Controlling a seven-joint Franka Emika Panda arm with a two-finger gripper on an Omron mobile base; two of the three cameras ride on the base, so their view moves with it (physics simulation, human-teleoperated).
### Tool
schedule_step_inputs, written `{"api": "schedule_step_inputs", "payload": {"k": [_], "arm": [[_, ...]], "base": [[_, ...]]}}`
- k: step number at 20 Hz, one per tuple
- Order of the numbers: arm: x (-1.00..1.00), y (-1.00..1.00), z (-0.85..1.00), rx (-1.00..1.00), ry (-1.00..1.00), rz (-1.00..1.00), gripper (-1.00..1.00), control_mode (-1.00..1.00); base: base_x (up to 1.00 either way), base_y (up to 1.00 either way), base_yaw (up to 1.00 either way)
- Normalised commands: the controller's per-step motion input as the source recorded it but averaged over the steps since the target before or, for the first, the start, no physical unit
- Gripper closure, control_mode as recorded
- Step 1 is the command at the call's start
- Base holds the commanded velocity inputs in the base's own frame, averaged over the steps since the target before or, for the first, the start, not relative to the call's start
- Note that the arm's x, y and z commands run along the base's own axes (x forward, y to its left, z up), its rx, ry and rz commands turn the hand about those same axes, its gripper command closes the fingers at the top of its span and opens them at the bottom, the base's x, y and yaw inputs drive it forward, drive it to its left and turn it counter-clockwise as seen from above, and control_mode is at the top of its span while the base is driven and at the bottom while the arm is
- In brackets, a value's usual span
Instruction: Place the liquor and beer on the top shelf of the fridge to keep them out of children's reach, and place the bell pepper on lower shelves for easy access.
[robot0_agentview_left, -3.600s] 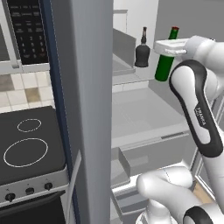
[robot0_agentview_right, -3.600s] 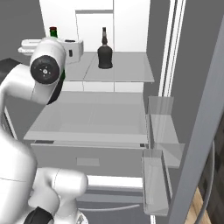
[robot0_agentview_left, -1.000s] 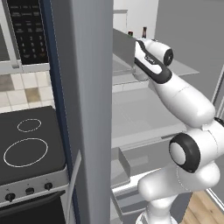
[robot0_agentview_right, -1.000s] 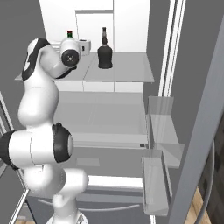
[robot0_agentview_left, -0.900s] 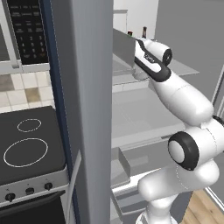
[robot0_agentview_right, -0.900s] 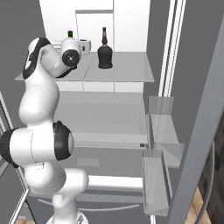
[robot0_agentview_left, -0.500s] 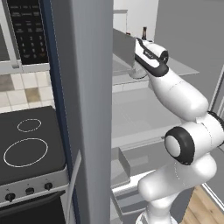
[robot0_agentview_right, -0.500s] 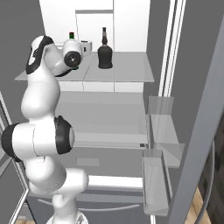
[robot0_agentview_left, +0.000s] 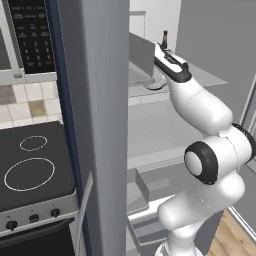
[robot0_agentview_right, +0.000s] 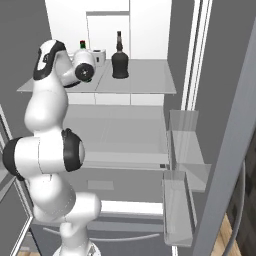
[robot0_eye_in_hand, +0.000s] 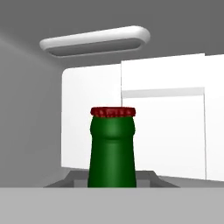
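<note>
On the fridge's (robot0_agentview_right: 230, 150) top shelf (robot0_agentview_right: 145, 82), at the left, the beer (robot0_eye_in_hand: 112, 148) stands upright by the gripper (robot0_agentview_right: 95, 59); whether the jaws grip it cannot be told. Just to its right, the liquor (robot0_agentview_right: 119, 62) stands upright on the same shelf, before the white back wall (robot0_agentview_right: 150, 30).

The beer (robot0_eye_in_hand: 111, 148) looks like smooth, glossy dark green glass, and its red cap (robot0_eye_in_hand: 113, 112) has a finely ribbed, matt edge. The liquor (robot0_agentview_right: 119, 62) has a matt black body. The top shelf (robot0_agentview_right: 145, 80) is a smooth, translucent grey pane like glass, as are the lower shelves (robot0_agentview_right: 120, 132). The door bins (robot0_agentview_right: 187, 145) seem clear plastic. The fridge (robot0_agentview_left: 95, 100) has a flat, matt grey outer wall and a plain white inner back. The stove top (robot0_agentview_left: 30, 170) is smooth black. The floor (robot0_agentview_left: 230, 240) shows wood grain.
</note>
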Motion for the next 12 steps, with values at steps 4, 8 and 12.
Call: {"api": "schedule_step_inputs", "payload": {"k": [4, 8, 12], "arm": [[0.16, 0.00, -0.01, -0.01, -0.05, 0.00, -1.00, -1.00], [0.16, 0.00, 0.00, -0.01, -0.07, 0.00, -1.00, -1.00], [0.15, 0.00, 0.00, 0.00, -0.07, 0.00, -1.00, -1.00]], "base": [[0.00, 0.00, 0.00], [0.00, 0.00, 0.00], [0.00, 0.00, 0.00]]}}
